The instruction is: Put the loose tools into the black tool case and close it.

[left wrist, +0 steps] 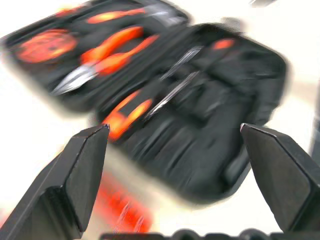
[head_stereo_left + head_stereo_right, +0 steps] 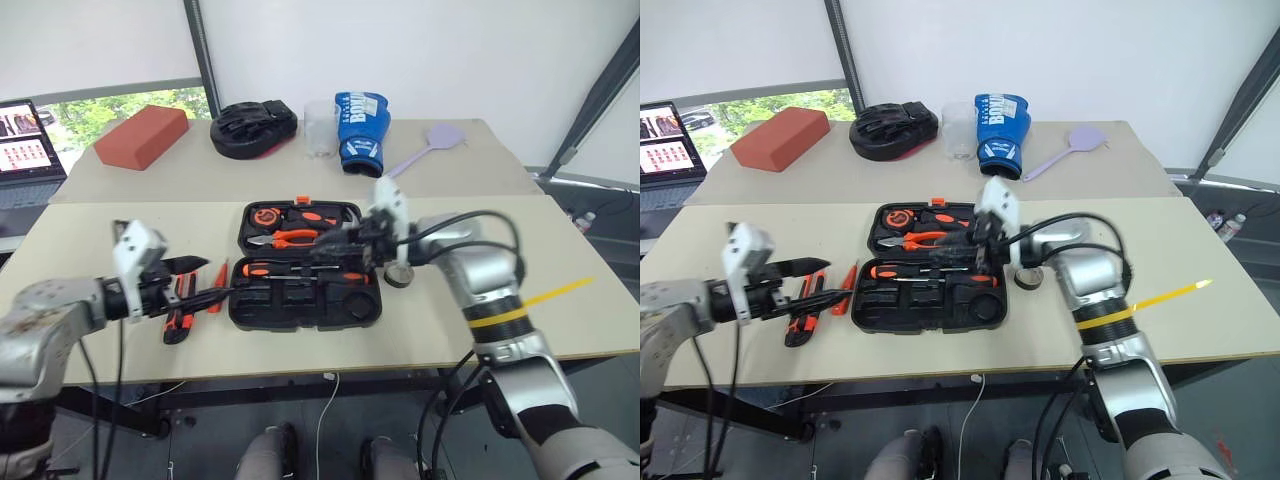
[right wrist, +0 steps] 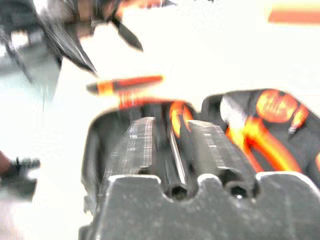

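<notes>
The black tool case [image 2: 370,310] lies open in the middle of the table, with pliers, a hammer and a tape measure in its far half. An orange-handled screwdriver [image 2: 258,268] lies in the near half, and a second shaft [image 1: 182,62] lies beside it. My right gripper [image 2: 335,255] hovers over these, its fingers [image 3: 135,150] a little apart, with nothing held. The small black tape roll [image 2: 399,275] sits just right of the case. Left of the case lie the utility knife [image 2: 178,320] and the slim tester screwdriver [image 2: 217,298]. My left gripper [image 2: 195,282] hangs wide open just above them, pointing at the case.
At the back of the table are a red brick [image 2: 142,135], a round black mitt [image 2: 253,129], a clear cup [image 2: 320,128], a blue boxing glove [image 2: 361,130] and a lilac brush [image 2: 428,145]. A laptop [image 2: 25,150] stands at the far left.
</notes>
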